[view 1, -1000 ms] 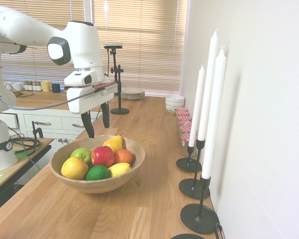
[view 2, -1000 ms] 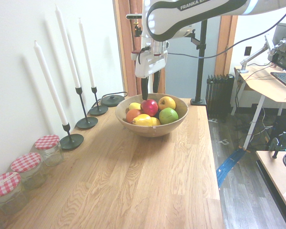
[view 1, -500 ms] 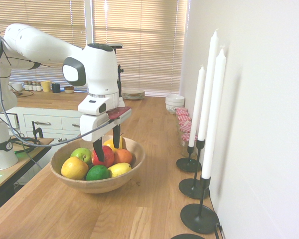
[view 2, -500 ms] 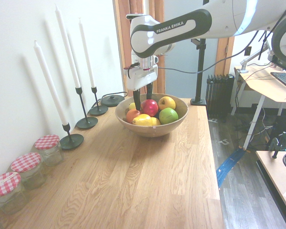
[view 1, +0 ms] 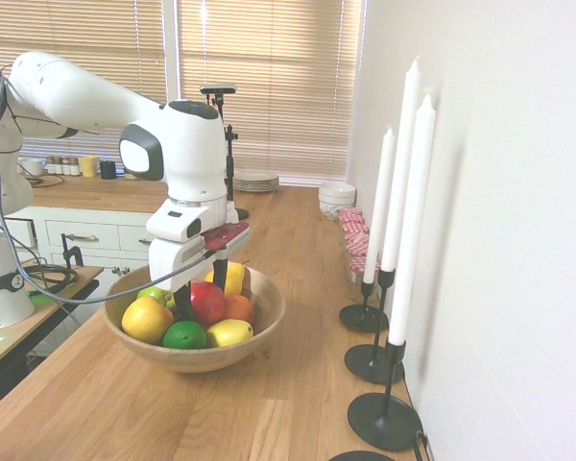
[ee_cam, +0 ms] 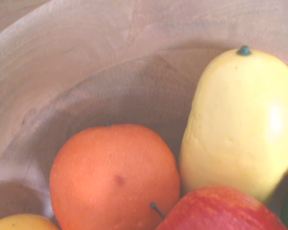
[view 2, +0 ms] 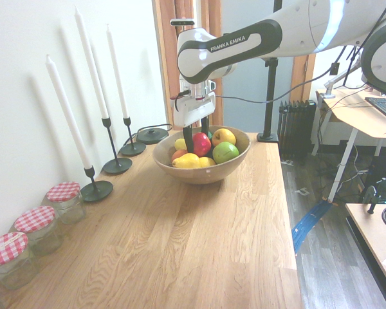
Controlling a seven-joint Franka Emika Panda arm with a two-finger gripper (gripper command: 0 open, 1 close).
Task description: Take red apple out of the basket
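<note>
- Wooden counter (view 1: 298, 384); three white candles (view 1: 403, 173) in black holders stand along the wall
- Basket (view 1: 259, 331) sits on the counter, full of fruit
- Gripper (view 1: 203, 288) is lowered into the basket; fingers spread, one on either side of the red apple (view 1: 205, 301), contact not discernible
- Red apple lies mid-basket, touching the orange fruit (ee_cam: 115, 177) and beside the pale yellow fruit (ee_cam: 240, 124)
- Green apple (view 2: 226, 152) rests at the rim side away from the wall
</note>
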